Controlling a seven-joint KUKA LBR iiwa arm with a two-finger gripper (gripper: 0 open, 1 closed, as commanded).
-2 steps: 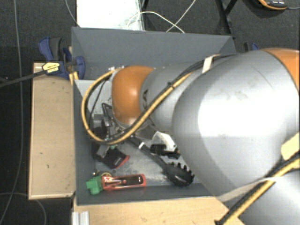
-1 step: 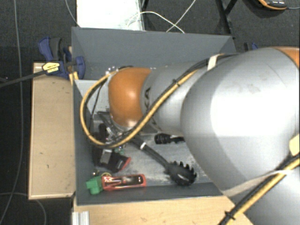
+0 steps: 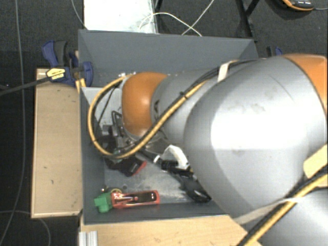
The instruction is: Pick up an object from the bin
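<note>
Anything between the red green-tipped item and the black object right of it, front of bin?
No. In the camera view, only bare bin floor separates the red green-tipped item from the black object.

Arm point(image 3: 230, 137) enters from frame right and covers most of the bin point(image 3: 154, 50); wrist point(image 3: 141, 106) sits left of centre. Elongated item point(image 3: 136, 199) lies along the near wall, lower left, with a small block point(image 3: 102, 203) at its left end. Boxy piece point(image 3: 128, 166) is just below the wrist. Strap-like piece point(image 3: 192, 186), possibly two, lies right of it at the arm's edge.
</note>
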